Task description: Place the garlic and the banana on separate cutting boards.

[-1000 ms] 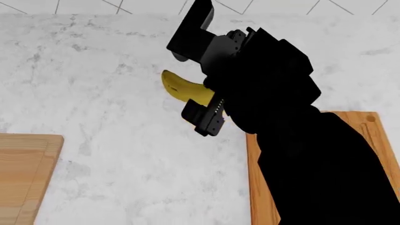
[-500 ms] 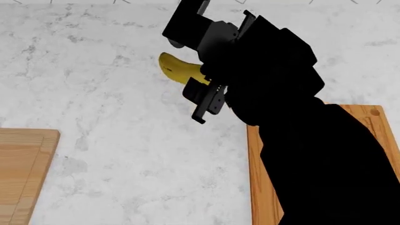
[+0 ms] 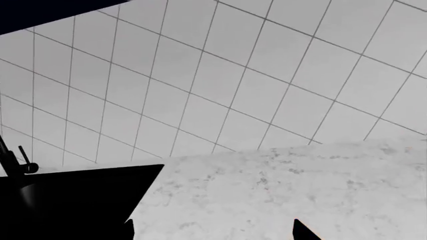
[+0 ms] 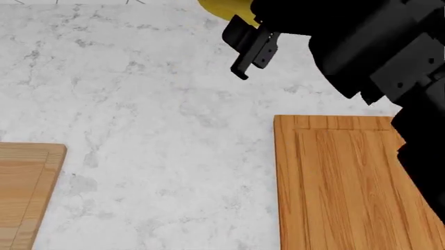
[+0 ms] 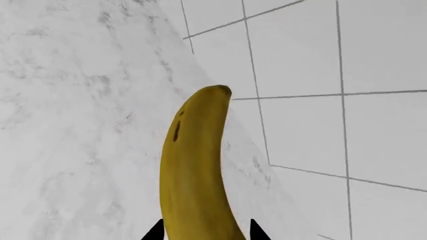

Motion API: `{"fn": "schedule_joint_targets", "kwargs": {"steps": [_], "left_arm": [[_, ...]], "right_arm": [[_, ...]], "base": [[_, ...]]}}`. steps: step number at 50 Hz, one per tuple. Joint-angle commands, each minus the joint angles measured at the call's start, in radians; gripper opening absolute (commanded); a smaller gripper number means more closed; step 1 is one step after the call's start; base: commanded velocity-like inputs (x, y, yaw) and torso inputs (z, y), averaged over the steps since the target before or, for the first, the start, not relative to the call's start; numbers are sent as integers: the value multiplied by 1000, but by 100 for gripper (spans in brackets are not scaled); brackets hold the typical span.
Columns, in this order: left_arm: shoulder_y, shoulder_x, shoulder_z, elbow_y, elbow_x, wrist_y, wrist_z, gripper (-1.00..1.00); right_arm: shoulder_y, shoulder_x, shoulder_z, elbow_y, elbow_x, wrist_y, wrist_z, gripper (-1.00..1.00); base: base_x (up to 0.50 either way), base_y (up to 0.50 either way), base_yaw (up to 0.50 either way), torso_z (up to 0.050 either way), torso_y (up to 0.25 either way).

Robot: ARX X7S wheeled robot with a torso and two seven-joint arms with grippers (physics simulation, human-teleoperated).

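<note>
The yellow banana [image 5: 197, 170] sticks out from between the fingertips of my right gripper [image 5: 203, 234], which is shut on it and holds it above the marble counter near the tiled wall. In the head view only the banana's end [image 4: 224, 7] shows at the top edge, beside the right gripper [image 4: 243, 28]. The orange-brown cutting board [image 4: 334, 182] lies bare at the right, below and nearer than the gripper. At the left edge lies the pale tan cutting board [image 4: 24, 192]. My left gripper [image 3: 215, 235] is open over bare counter. The garlic is out of view.
White marble counter [image 4: 160, 130] stretches between the two boards. A white tiled wall [image 3: 233, 75] rises behind it. In the left wrist view a black shape [image 3: 73, 200] with a thin dark lever [image 3: 20, 162] sits at the counter's edge.
My right arm has risen and swung toward the back right with the banana. It now uncovers most of the orange-brown board. The head view shifted slightly at first.
</note>
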Motion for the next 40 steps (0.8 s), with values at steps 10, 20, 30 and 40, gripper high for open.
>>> {"fn": "schedule_joint_targets", "kwargs": {"steps": [10, 20, 30, 40], "left_arm": [[-13, -19, 17, -2, -20, 28, -15, 100], [-13, -33, 28, 7, -39, 43, -45, 100], [-21, -33, 54, 15, -42, 71, -63, 100], [-19, -7, 25, 9, -90, 66, -45, 100]], "right_arm": [[38, 608, 165, -964, 424, 567, 372, -100], [43, 761, 243, -1159, 733, 704, 546, -100], [36, 861, 254, -1216, 970, 732, 682, -100], [-51, 906, 223, -1248, 938, 667, 692, -100]], "base": [[0, 0, 0, 0, 0], [0, 0, 0, 0, 0], [0, 0, 0, 0, 0], [0, 0, 0, 0, 0]]}}
